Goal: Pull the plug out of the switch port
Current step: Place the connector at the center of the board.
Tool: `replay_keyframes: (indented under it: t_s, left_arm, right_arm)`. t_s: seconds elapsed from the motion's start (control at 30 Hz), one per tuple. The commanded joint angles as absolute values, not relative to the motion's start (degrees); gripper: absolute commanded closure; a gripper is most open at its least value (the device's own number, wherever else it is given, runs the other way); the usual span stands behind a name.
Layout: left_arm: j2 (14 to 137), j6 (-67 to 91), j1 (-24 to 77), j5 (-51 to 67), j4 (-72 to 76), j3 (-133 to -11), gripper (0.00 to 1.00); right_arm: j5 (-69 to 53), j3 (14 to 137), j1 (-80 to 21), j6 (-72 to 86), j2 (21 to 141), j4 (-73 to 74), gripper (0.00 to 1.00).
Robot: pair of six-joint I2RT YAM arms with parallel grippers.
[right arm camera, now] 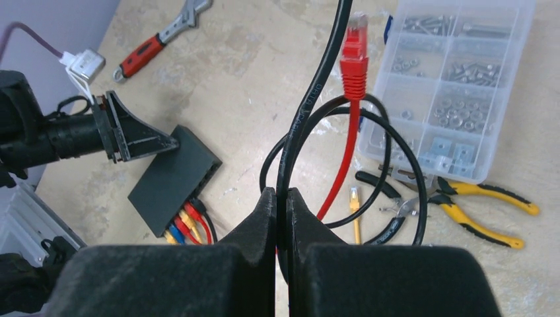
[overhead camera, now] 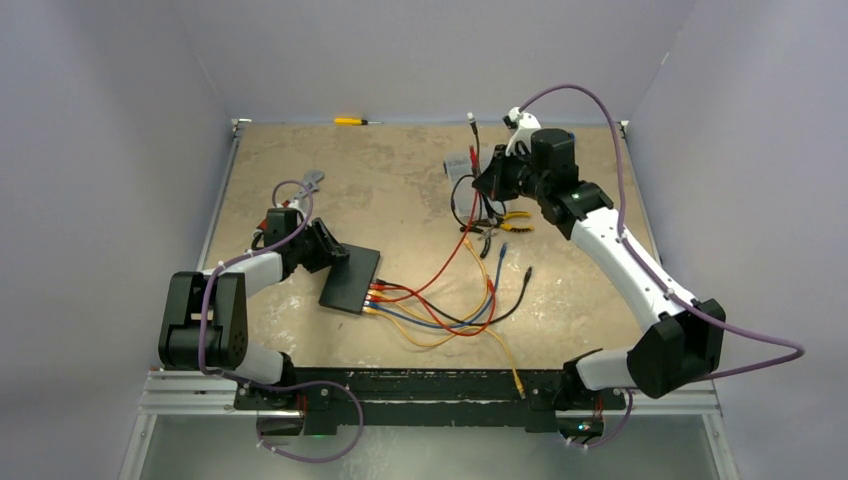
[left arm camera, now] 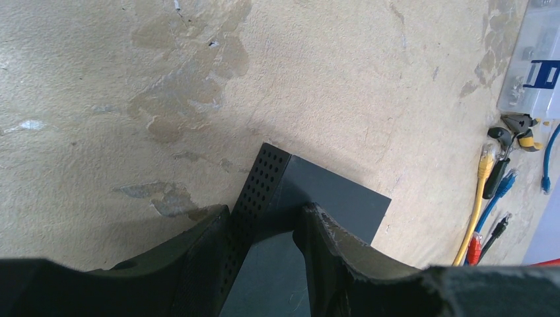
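The flat black switch (overhead camera: 352,278) lies left of centre, with several coloured plugs (overhead camera: 375,296) in the ports on its near right edge. My left gripper (overhead camera: 322,245) is part open across its far left edge. In the left wrist view the fingers (left arm camera: 198,254) are at the perforated side and the top face of the switch (left arm camera: 343,201). My right gripper (right arm camera: 280,197) is raised at the back right and is shut on a black cable (right arm camera: 310,105). A loose red plug (right arm camera: 354,56) dangles beside that cable, out of any port. Plugs (right arm camera: 185,224) still sit in the switch (right arm camera: 173,178).
A clear organiser box (right arm camera: 455,79) and yellow-handled pliers (right arm camera: 485,206) lie below my right gripper. A red-handled wrench (overhead camera: 310,180) lies behind the left arm. A yellow screwdriver (overhead camera: 350,121) rests at the back wall. Loose cables (overhead camera: 470,310) sprawl from the switch toward the front edge.
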State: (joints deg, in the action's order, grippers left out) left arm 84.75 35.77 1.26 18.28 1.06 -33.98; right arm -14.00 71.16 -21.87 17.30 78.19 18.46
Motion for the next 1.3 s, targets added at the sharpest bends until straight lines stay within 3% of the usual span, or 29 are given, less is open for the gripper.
replay_keyframes:
  t_s: [0.0,0.7,1.27]
  left_arm:
    - [88.2,33.5,1.8,15.8,-6.5,-31.0,0.57]
    - [88.3,33.5,1.8,16.1,-6.2,-30.7,0.56]
    - [88.6,33.5,1.8,16.5,-6.0,-30.7,0.56]
  right_arm:
    - [-16.0,76.4,-20.1,16.9,76.7,14.9,1.00]
    - [-12.0,86.7,-18.9,17.3,78.3,14.7,1.00]
    - [-8.2,77.6,-14.8,17.5,83.4,13.4,1.00]
